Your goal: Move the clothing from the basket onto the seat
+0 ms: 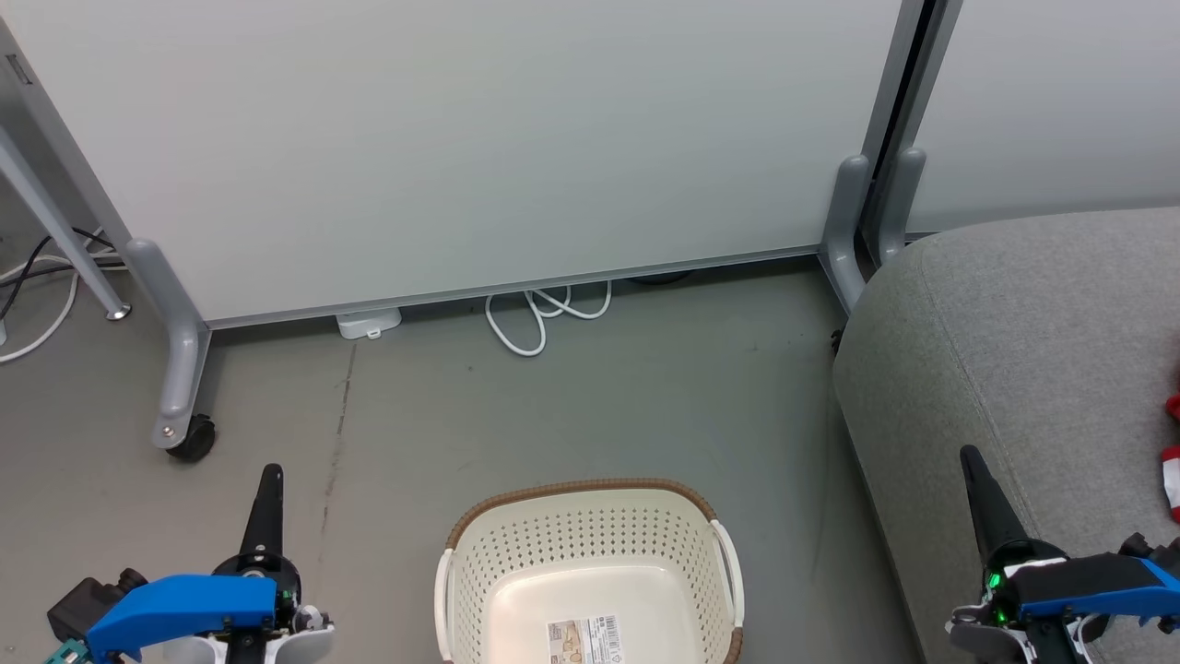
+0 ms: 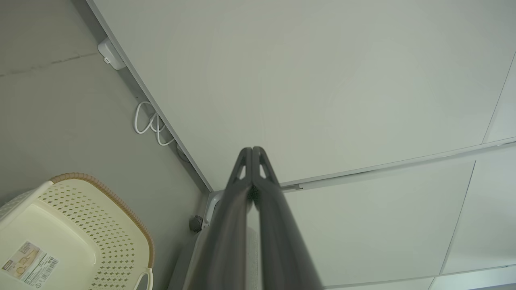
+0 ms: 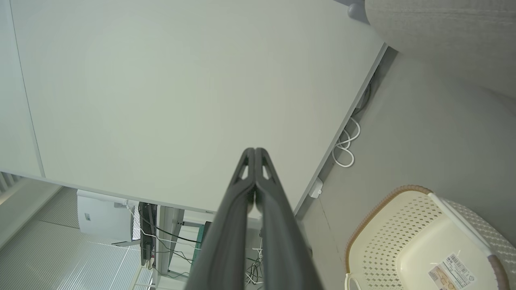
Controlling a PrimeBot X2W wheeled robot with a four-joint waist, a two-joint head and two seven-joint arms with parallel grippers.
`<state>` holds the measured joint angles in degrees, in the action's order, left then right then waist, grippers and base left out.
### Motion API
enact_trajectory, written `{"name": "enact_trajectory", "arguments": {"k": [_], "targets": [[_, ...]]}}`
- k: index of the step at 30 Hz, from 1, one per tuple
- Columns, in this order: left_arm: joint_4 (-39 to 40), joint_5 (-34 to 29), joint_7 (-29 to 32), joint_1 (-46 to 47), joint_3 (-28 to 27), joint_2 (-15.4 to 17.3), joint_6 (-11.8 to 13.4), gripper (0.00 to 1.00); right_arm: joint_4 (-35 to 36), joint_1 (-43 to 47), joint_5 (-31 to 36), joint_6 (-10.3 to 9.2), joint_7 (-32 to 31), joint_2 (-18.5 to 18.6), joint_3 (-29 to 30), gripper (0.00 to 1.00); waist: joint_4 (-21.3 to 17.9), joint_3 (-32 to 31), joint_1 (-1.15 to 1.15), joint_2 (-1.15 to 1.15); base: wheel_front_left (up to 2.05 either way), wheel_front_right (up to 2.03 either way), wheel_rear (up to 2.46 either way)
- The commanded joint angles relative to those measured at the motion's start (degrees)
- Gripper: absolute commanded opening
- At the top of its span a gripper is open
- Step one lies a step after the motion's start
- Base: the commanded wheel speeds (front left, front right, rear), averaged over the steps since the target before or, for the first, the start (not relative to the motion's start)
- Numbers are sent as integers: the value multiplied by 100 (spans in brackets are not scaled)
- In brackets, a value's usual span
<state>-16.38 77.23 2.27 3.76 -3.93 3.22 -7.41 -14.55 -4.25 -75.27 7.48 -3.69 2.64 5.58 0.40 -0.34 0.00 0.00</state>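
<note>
The cream basket (image 1: 590, 544) with a brown rim stands on the floor at the bottom centre; inside it I see a bare bottom with a label. It also appears as the basket (image 2: 80, 225) and the basket (image 3: 419, 237) in the wrist views. The grey seat (image 1: 1014, 350) fills the right side, and a strip of red and white clothing (image 1: 1172, 461) lies on it at the frame's right edge. My left gripper (image 1: 270, 475) is shut, empty, left of the basket. My right gripper (image 1: 970, 456) is shut, empty, over the seat's front edge.
A pale partition panel (image 1: 479, 138) on grey wheeled feet (image 1: 184, 369) stands behind the basket. A looped white cable (image 1: 544, 318) and a small white box (image 1: 369, 323) lie at its base. More cables (image 1: 37, 277) trail at the far left.
</note>
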Motion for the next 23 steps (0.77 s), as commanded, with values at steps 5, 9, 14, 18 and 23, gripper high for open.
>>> {"name": "enact_trajectory", "arguments": {"k": [5,9,14,18,23], "targets": [[92,299,87,157,-73,-6,-10,0,51,-121,-349,2,-71,31,27,0,-6,8,0,0,0,0,0],[111,469,135,170,-102,-11,-11,0,54,-141,-535,2,-95,33,37,0,-10,13,0,0,0,0,0],[138,661,196,188,-139,-15,-11,0,56,-166,-762,2,-137,34,48,0,-15,19,0,0,0,0,0],[157,818,238,208,-168,-18,-12,0,56,-162,-930,2,-171,34,60,0,-19,25,0,0,0,0,0],[183,1002,294,230,-198,-23,-12,0,58,-189,-1143,2,-197,35,71,0,-24,31,0,0,0,0,0]]}}
